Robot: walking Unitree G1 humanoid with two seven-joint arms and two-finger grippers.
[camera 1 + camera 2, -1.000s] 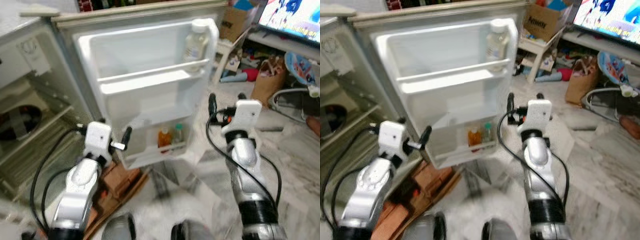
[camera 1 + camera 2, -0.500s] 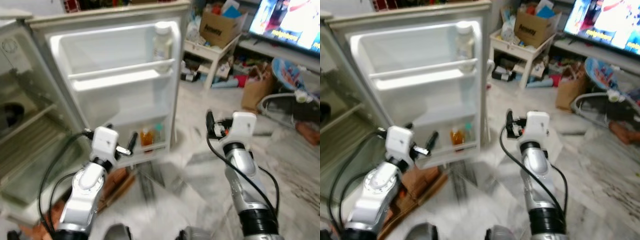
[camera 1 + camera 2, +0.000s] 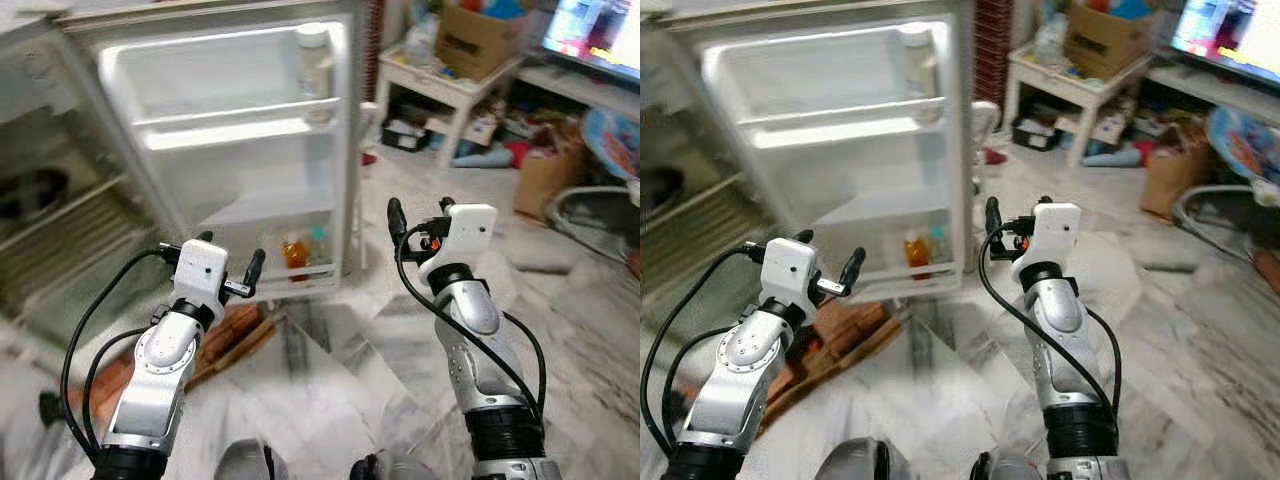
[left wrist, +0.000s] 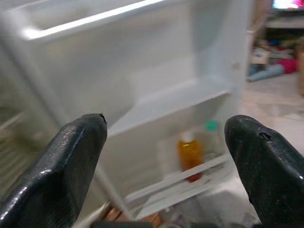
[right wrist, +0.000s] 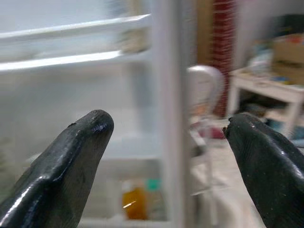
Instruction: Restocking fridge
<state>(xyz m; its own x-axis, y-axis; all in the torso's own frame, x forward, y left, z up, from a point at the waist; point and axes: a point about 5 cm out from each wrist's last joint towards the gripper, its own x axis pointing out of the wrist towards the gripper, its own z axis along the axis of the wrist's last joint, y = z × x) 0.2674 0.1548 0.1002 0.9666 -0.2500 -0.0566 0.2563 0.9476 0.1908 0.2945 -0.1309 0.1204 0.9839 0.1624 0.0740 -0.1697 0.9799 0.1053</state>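
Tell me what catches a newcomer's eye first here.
The open fridge door ahead, its white shelves nearly bare: a clear bottle in the top rack, an orange bottle in the bottom one. In front, the left gripper and right gripper hover, jaws open, holding nothing.

In front of me I count 1 open fridge door point(image 3: 240, 150) with 2 door shelves. The upper shelf point(image 3: 225, 112) carries 1 clear bottle point(image 3: 312, 62). The lower shelf point(image 3: 305, 275) carries 2 small bottles: 1 orange bottle point(image 3: 293, 251) and 1 green-capped bottle point(image 3: 317, 246). Off to my right stand 1 white side table point(image 3: 455, 85) and 1 cardboard box point(image 3: 482, 28).
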